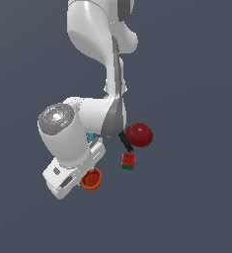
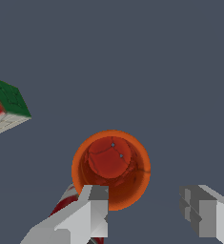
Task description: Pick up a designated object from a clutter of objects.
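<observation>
The orange cup [image 2: 111, 169] stands upright and mouth-up right under the gripper [image 2: 147, 212], whose fingers [image 2: 92, 209] are spread wide and hold nothing; one finger overlaps the cup's thick rim while the other stands well clear of it. It looks light, stiff and smooth, so I judge the rim wall the best place to pinch. The red-green cube [image 1: 128, 161], black stick [image 1: 125, 142] and red bowl [image 1: 139, 134] lie apart, not blocking
</observation>
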Motion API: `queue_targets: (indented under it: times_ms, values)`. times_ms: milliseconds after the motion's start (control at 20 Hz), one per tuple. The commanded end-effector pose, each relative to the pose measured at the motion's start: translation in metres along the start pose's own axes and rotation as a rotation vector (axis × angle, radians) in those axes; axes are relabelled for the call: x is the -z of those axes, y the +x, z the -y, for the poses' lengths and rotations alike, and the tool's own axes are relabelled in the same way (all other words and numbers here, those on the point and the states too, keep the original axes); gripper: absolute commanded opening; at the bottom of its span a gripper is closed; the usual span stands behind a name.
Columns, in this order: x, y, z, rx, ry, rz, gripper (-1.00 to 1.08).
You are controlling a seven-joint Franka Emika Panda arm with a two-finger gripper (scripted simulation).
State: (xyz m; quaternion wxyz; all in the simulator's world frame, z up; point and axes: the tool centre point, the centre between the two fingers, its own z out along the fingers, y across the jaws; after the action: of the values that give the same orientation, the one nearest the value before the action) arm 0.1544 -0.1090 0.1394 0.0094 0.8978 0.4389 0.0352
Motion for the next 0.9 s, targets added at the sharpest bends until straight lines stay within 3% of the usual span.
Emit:
queue_targets:
  times_ms: [0,850]
  values:
    - [-0.012,-0.002,-0.006,0.043,-0.003,-0.004,0.28]
    - [-0.041,-0.008,-0.018,0.133,-0.006,-0.011,0.28]
